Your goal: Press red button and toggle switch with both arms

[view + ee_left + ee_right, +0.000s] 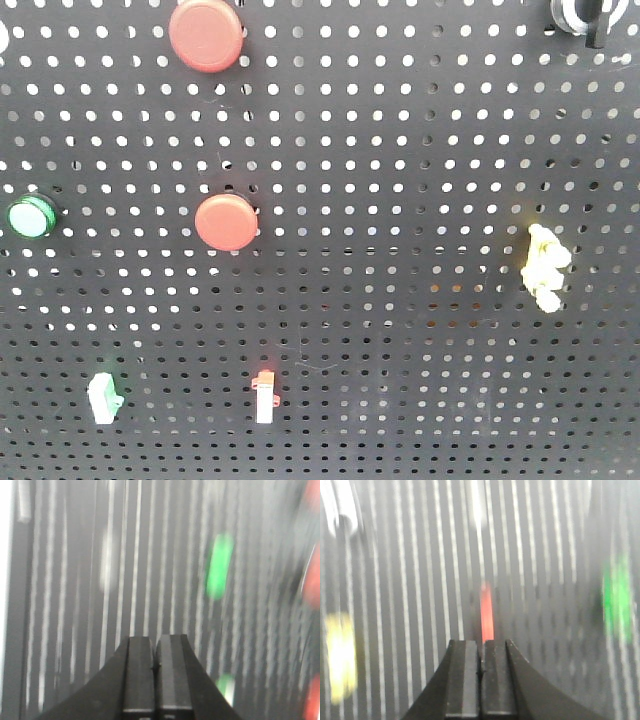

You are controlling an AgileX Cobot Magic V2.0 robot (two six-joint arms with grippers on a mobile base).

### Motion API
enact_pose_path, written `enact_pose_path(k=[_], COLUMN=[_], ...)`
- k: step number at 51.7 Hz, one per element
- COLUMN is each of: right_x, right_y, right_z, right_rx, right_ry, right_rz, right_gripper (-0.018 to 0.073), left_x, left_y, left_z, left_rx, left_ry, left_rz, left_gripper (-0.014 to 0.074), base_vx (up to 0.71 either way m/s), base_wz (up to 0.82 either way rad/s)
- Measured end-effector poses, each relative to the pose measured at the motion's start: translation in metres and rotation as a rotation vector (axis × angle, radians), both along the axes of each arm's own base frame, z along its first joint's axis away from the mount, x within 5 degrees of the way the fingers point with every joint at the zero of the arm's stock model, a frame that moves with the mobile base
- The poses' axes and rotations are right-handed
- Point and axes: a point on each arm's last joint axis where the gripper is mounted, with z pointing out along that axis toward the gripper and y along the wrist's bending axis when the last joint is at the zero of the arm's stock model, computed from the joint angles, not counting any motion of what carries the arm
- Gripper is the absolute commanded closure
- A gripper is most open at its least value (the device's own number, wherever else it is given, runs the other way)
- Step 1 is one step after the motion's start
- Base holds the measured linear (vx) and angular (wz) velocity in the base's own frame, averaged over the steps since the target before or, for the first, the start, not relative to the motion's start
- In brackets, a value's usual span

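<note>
In the front view a black pegboard (400, 400) carries two red round buttons, one at the top (205, 34) and one in the middle (227, 221). A small white toggle switch with a red top (265, 396) sits low in the middle. No arm shows in this view. The left wrist view is streaked with motion blur; my left gripper (155, 639) is shut and empty, facing the board, with red blurs (312, 580) at the right edge. My right gripper (481, 642) is shut and empty, with a red streak (487, 612) just above its tips.
A green round button (32, 216) is at the left, a white-green switch (103, 396) at lower left, a yellow part (543, 265) at the right and a black knob (585, 14) at the top right. Green blurs (219, 566) (617, 597) and a yellow blur (340, 655) show in the wrist views.
</note>
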Motion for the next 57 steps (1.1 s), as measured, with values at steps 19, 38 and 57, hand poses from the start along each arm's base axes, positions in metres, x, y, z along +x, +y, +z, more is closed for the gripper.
enact_pose_path(k=[19,38,57], right_x=[0.051,0.061,0.061], right_y=[-0.003,-0.001,-0.001], right_z=[0.078,0.074,0.074], right_rx=[0.031,0.155,0.166], right_ry=[0.117,0.166,0.166], right_rz=[0.010,0.077,0.084], right_gripper=[0.0562,0.0562,0.0562], left_x=[0.071,0.085,0.105], left_y=[-0.013,-0.026,-0.080], left_z=[0.113,0.118,0.124], left_rx=[0.104,0.032,0.269], left_ry=[0.190,0.243,0.264], left_rz=[0.004,-0.123,-0.515], left_gripper=[0.0595,0.0595,0.0595], base_vx=[0.00,0.00,0.00], base_wz=[0.00,0.00,0.00])
